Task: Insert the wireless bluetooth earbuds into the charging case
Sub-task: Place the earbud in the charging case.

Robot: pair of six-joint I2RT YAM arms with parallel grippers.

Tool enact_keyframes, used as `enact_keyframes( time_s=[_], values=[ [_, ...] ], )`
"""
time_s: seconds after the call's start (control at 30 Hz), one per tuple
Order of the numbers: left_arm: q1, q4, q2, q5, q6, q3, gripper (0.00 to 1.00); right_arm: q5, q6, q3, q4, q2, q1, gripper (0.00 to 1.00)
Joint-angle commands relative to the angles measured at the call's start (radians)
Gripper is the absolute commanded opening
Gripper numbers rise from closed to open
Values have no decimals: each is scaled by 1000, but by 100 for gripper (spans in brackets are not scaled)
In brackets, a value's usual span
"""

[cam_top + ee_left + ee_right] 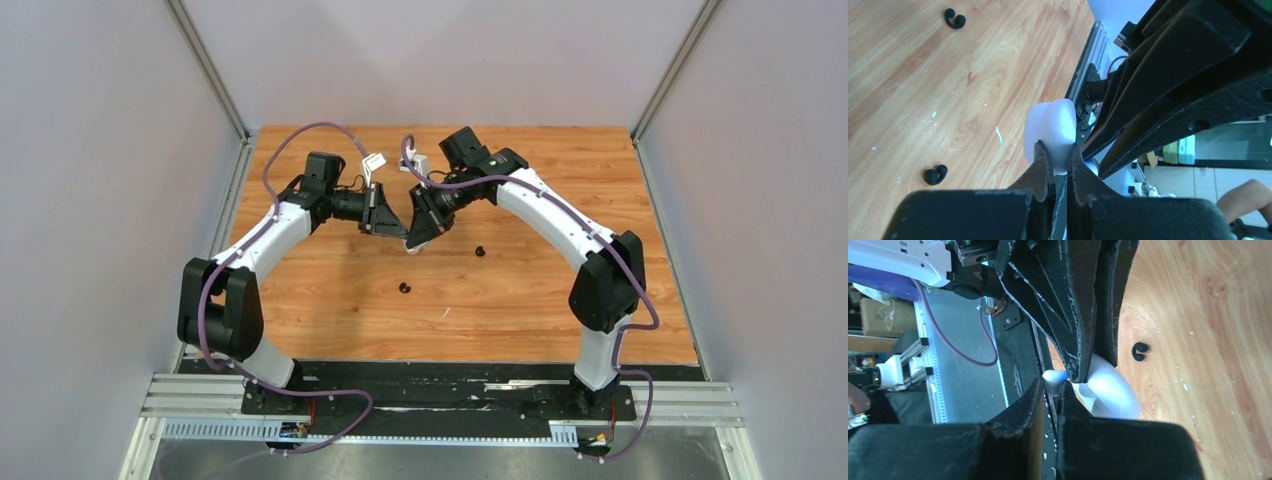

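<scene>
Your left gripper (1058,150) clamps the charging case (1053,125); right gripper (1051,385) pinches, seemingly, a white earbud (1053,376). Misaligned, it pops free.

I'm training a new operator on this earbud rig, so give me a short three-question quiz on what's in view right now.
1. True or false: both black earbuds lie loose on the table, with neither in a gripper.
2. Which gripper holds the white charging case? A) left gripper B) right gripper C) neither
3. Fill in: the right gripper is shut on a small white ____.
Key: 1 true; 2 A; 3 earbud.
</scene>
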Motion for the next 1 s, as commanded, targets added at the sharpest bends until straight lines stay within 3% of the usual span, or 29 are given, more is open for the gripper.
enact_keyframes(
  time_s=[0.0,0.97],
  values=[
    [-3,41,12,95,-40,0,0,38,-59,5,0,-62,3,0],
    [-2,102,51,134,-118,-4,0,26,-111,-39,-30,-97,10,0]
  ],
)
